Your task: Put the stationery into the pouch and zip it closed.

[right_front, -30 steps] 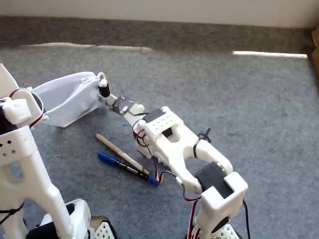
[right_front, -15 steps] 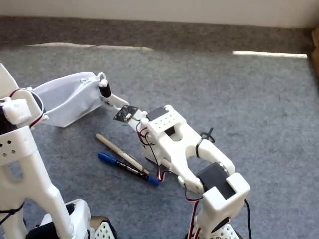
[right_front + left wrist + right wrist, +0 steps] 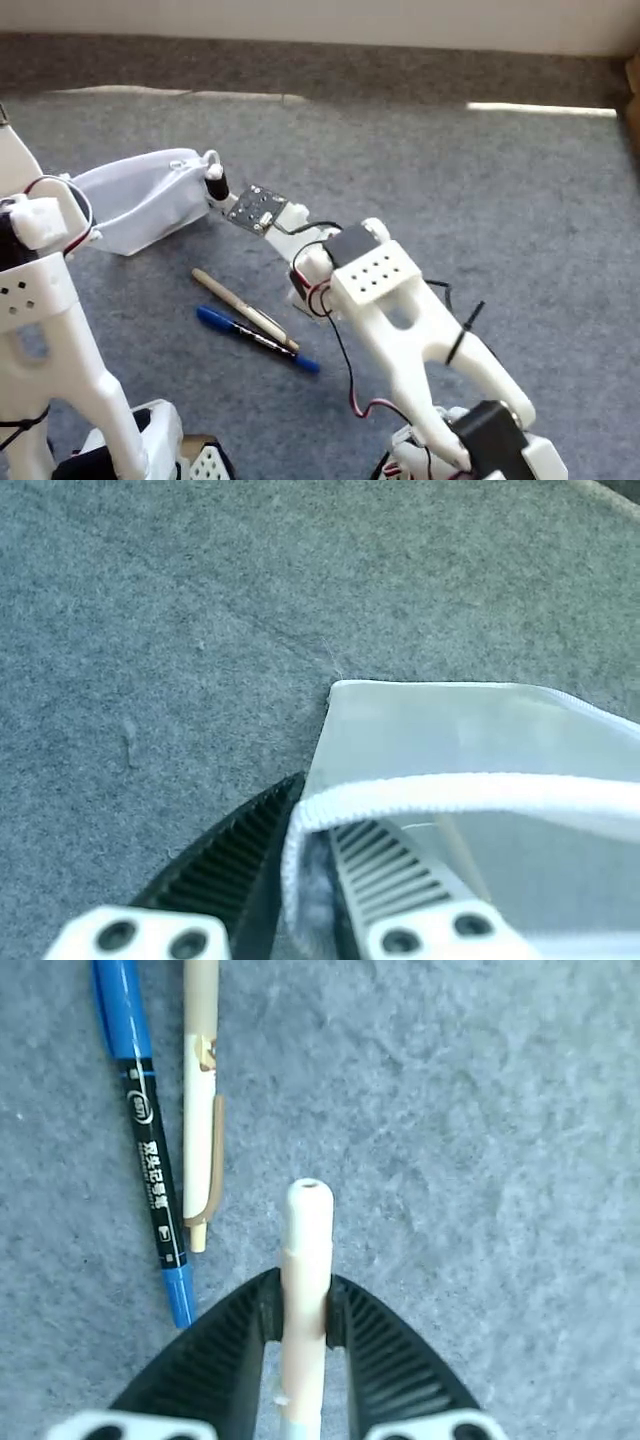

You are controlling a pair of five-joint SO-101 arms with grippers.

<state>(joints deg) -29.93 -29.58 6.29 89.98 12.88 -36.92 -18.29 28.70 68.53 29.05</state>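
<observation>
The white pouch [image 3: 140, 205] lies in the upper left of the high view on the grey-carpeted table [image 3: 480, 200]. The left jaws are closed on its corded rim, one on each side of the fabric, as the left wrist view shows. The right jaws are clamped on a white pen [image 3: 305, 1250], which sticks out ahead of them. In the high view they sit near the middle, below and to the right of the pouch. A beige pen [image 3: 240, 308] and a blue pen [image 3: 255, 338] lie side by side on the table at lower centre-left of the high view, below the pouch and apart from it.
</observation>
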